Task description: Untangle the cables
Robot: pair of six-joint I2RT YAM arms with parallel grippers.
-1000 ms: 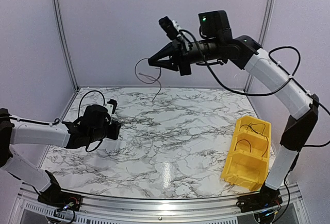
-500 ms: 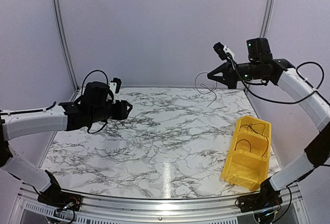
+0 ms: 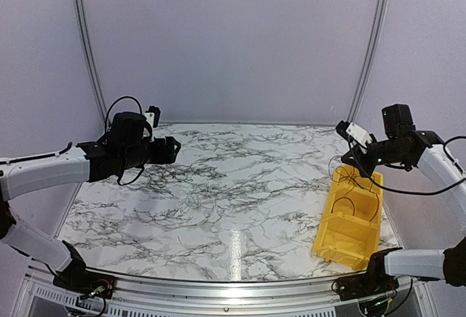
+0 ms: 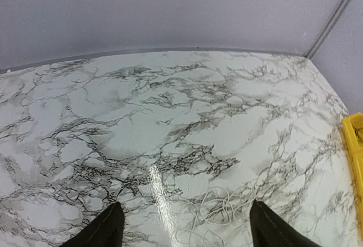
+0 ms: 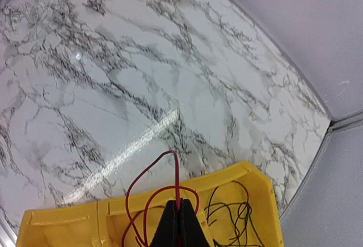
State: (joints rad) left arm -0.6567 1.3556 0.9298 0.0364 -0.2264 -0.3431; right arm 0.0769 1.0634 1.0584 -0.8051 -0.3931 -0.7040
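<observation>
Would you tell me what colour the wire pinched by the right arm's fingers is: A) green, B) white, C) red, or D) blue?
C: in the right wrist view the shut right fingers pinch a red wire above the yellow bin.

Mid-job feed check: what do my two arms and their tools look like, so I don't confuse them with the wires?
The left arm and right arm both have white links with black joints and wrists. Thick black cables loop along each. The right wrist's camera is black, on a white bracket. The left tool and right tool have plain black fingers tapering to points.
</observation>
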